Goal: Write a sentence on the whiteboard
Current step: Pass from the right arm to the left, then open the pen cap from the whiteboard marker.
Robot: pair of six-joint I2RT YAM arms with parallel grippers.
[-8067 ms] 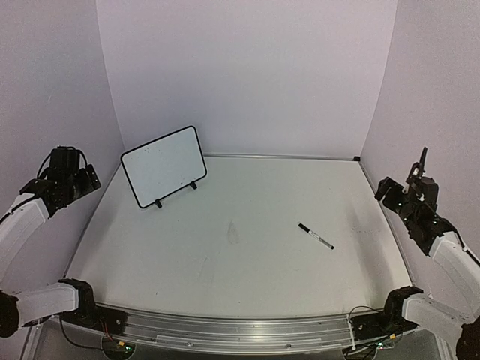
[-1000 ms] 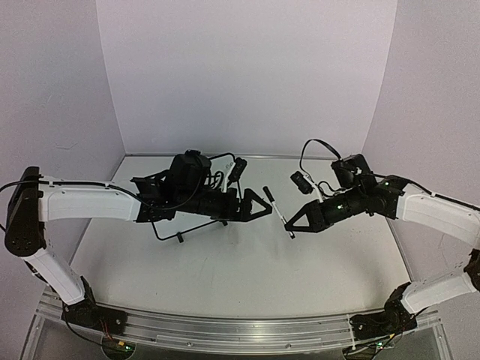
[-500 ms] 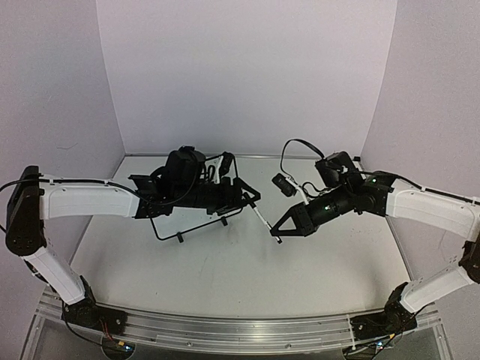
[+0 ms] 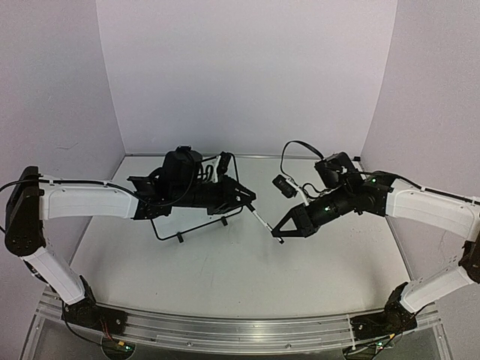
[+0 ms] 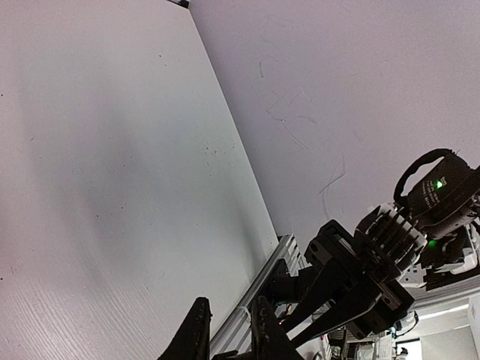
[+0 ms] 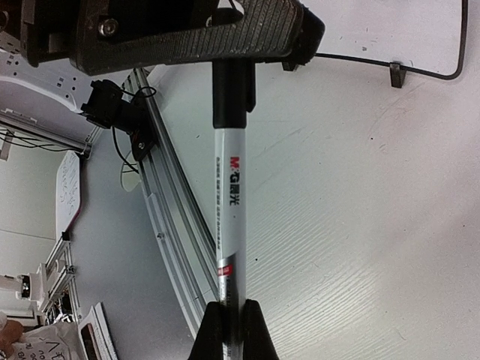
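Note:
My right gripper (image 4: 279,234) is shut on the lower barrel of a white marker (image 4: 264,220), held above the middle of the table. In the right wrist view its fingertips (image 6: 211,324) pinch the marker (image 6: 229,195), and the black cap (image 6: 232,86) runs up under a ribbed finger (image 6: 225,34) of the left gripper. The left gripper (image 4: 250,201) meets the marker's cap end with its jaws drawn close. In the left wrist view the left gripper (image 5: 229,319) shows only a narrow gap. The whiteboard (image 4: 180,234) stands behind the left arm, mostly covered. The sentence is hidden.
The whiteboard's black frame (image 6: 457,45) and one foot (image 6: 397,73) show at the top right of the right wrist view. The metal rail (image 4: 225,326) runs along the table's near edge. The right arm (image 5: 390,240) reaches in close to the left fingers.
The left jaws have closed from wide open onto the marker's cap end. The right arm first carried the marker a little to the left, then stayed still.

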